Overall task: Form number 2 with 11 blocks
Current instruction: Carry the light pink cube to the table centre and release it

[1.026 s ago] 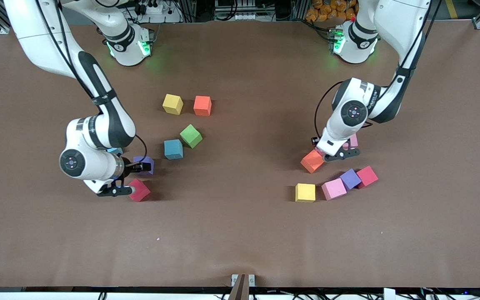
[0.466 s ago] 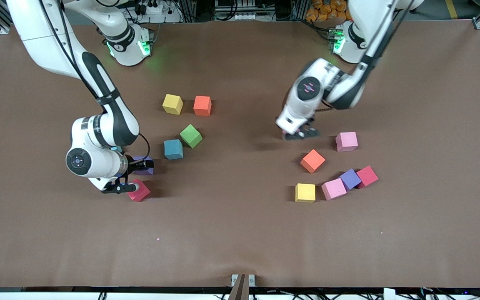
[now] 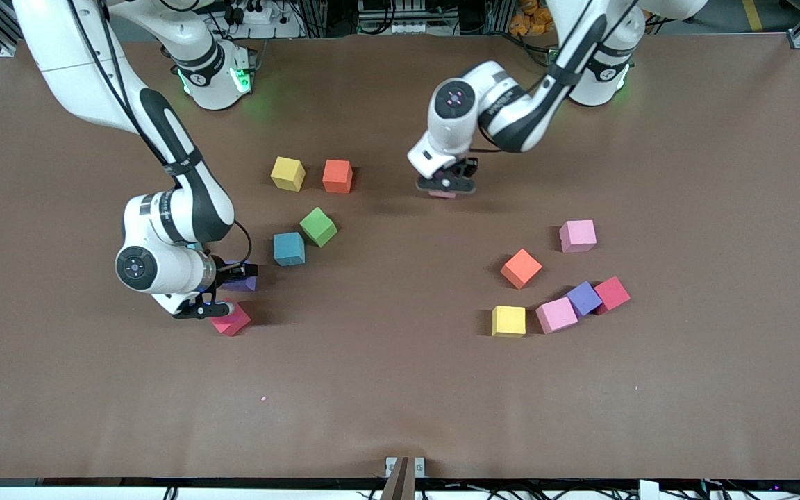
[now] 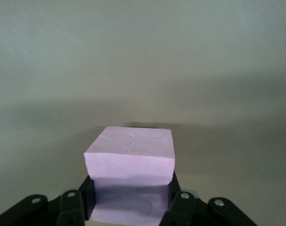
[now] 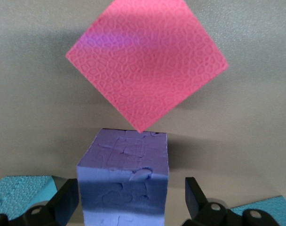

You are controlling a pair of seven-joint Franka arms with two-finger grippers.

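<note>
Two claws: left claw clamps pink block over table; right claw looks open around purple block

Left gripper is hanging over the table, one block sitting between its fingers. Right gripper is straddling another block, a third lying just beside.

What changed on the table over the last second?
The left gripper lifted a pink block away from beside the orange block and carried it toward the table's middle, its fingers shut on it. The right gripper, open, shifted only slightly, with a purple block between its fingers and the red block close by. The other blocks stayed put.
</note>
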